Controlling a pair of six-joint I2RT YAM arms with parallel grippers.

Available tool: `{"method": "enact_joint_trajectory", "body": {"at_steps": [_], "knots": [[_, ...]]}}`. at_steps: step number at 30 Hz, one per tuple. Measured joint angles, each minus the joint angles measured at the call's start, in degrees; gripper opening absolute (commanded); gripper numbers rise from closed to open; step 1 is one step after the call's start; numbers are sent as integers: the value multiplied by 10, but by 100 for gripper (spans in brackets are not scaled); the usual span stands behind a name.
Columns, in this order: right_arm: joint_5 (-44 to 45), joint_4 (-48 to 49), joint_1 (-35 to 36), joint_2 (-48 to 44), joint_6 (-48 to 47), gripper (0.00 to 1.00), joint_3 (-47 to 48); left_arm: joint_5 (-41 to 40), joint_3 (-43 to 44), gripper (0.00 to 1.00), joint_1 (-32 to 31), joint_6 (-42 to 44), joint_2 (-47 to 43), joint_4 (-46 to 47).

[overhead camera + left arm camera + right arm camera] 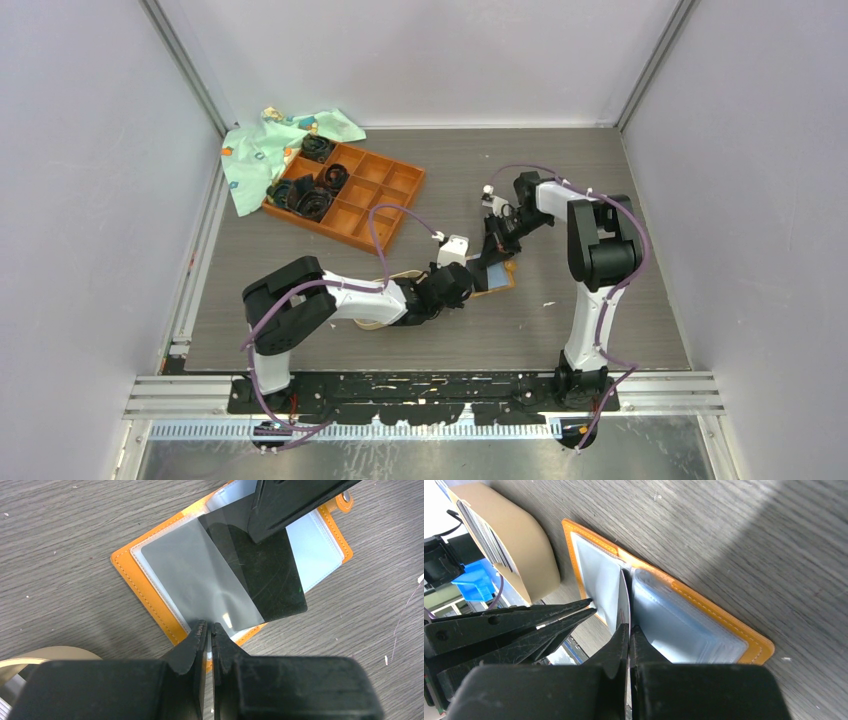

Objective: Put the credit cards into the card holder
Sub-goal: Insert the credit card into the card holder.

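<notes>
On the table (450, 340), the orange card holder (129, 577) lies open. Over its pockets (320, 545), my right hand (629, 630) is pinching one black credit card (200, 580), and my left hand is shut at the holder's edge.

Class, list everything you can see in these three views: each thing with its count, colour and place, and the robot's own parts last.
card holder: one, orange, lying open at the centre.
clear pocket: one, frosted, part of the holder.
black card: one, black, partly inside the clear pocket.
dish: one, tan, beside the holder.
stacked cards: several, striped edges, in the dish.
tray: one, orange-brown, far left side.
coiled items: several, black, in the tray's left compartments.
cloth: one, pale green patterned, far left corner.
table: one, grey wood-grain, under everything.
left tool: one, black, shut at the card holder's edge.
right tool: one, black, shut on a thin sheet, apparently the black card.
</notes>
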Motion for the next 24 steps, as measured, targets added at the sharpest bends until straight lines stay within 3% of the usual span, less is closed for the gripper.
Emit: {"method": "enact_joint_trajectory", "body": {"at_steps": [20, 24], "knots": [[-7, -23, 18, 24, 9, 7, 21, 0, 3, 8, 0, 0, 2, -2], [-8, -26, 18, 27, 9, 7, 23, 1, 3, 14, 0, 0, 2, -2]]}}
